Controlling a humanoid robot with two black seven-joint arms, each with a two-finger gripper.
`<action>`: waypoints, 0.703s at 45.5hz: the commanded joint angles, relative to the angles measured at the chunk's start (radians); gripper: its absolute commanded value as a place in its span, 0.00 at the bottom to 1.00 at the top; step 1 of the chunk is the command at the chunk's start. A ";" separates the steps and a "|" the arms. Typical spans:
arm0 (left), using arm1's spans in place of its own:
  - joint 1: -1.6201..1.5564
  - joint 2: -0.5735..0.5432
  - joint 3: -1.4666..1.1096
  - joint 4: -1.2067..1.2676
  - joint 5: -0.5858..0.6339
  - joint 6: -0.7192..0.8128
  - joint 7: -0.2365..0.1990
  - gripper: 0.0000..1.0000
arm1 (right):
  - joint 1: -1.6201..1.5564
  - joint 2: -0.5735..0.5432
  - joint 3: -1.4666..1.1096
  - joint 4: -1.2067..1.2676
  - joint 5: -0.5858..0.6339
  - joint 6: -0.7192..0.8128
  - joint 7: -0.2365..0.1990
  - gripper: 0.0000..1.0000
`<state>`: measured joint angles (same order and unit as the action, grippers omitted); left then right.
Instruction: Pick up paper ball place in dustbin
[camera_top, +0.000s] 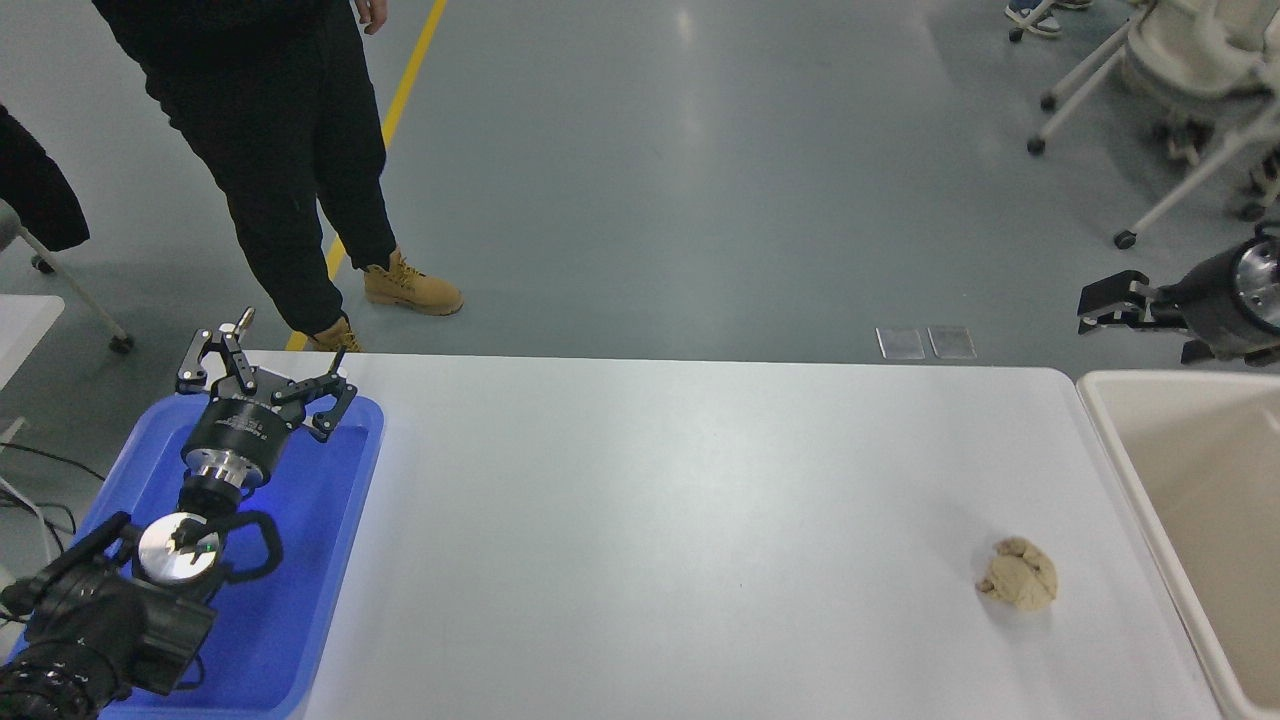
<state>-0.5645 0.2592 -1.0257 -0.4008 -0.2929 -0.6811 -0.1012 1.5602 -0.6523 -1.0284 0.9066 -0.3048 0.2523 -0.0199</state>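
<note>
While the paper ball (1018, 586) lies alone on the white worktop (650, 520) near its right edge, just left of the dustbin (1120, 470), the right gripper (1135, 320) hangs at the far right beyond the bin's far rim, well apart from the ball, its jaws apart and holding nothing. The left gripper (262, 372) is parked over the blue tray (330, 560) at the near left, jaws spread wide. A person (270, 150) stands at the far left.

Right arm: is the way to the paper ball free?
Probably yes. The paper ball lies alone on bare table near the dustbin; the right end effector, above the bin's far corner, has nothing between.
</note>
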 joint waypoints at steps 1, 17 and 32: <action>0.000 0.000 -0.001 0.000 0.000 0.000 0.000 1.00 | -0.262 -0.003 0.099 -0.046 0.004 -0.168 0.001 1.00; 0.000 0.000 -0.001 -0.001 0.000 0.000 0.000 1.00 | -0.465 0.022 0.269 -0.046 0.003 -0.188 0.001 1.00; 0.000 0.000 0.001 0.000 0.000 0.000 0.000 1.00 | -0.529 0.065 0.304 -0.049 0.003 -0.188 0.001 1.00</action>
<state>-0.5645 0.2592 -1.0259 -0.4011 -0.2929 -0.6811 -0.1008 1.0968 -0.6197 -0.7670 0.8617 -0.3017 0.0718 -0.0186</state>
